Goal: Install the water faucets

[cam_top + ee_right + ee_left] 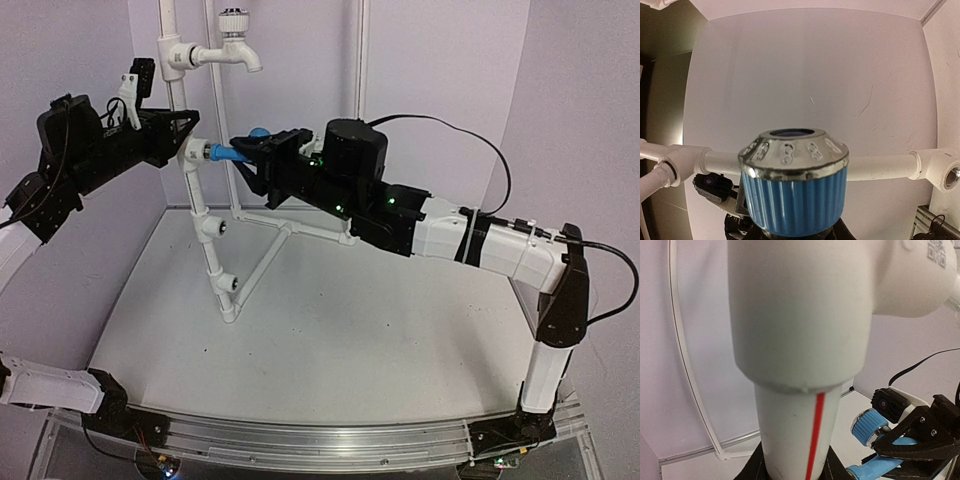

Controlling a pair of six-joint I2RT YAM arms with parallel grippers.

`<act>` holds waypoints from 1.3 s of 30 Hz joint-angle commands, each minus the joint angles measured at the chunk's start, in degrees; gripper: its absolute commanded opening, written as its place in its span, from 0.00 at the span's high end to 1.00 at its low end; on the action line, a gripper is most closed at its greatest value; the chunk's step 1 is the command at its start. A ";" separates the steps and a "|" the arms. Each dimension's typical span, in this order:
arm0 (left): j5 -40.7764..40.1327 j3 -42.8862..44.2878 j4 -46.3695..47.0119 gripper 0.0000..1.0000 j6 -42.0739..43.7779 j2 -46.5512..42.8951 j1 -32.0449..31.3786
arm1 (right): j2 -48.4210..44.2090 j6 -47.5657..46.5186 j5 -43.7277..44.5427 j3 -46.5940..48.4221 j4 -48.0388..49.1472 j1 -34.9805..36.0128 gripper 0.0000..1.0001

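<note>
While the right gripper [255, 150] is pinching the bright blue plastic faucet with the ribbed round knob [228, 153], I am bringing its inlet end up to the round side socket [194, 151] of the white plastic pipe frame [203, 210], just ahead of the fingertips. The left gripper [183, 130] is bracing the frame's upright close beside that socket, with its fingers pressed against the pipe on both sides. The white plastic faucet with the silvery knob [238, 45] is sitting mounted on the upper branch, well above both tools. I am judging this to be the second installation. I cannot tell whether the inlet is already entering the socket. The next move is calling for a straight push along the socket axis, then wrist rotation to seat it, with the left bracing firmly.
</note>
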 commanded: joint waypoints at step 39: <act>2.26 -1.19 -11.20 1.00 -9.66 1.46 -1.26 | -21.81 -163.28 -15.49 -27.35 -0.47 -4.32 0.07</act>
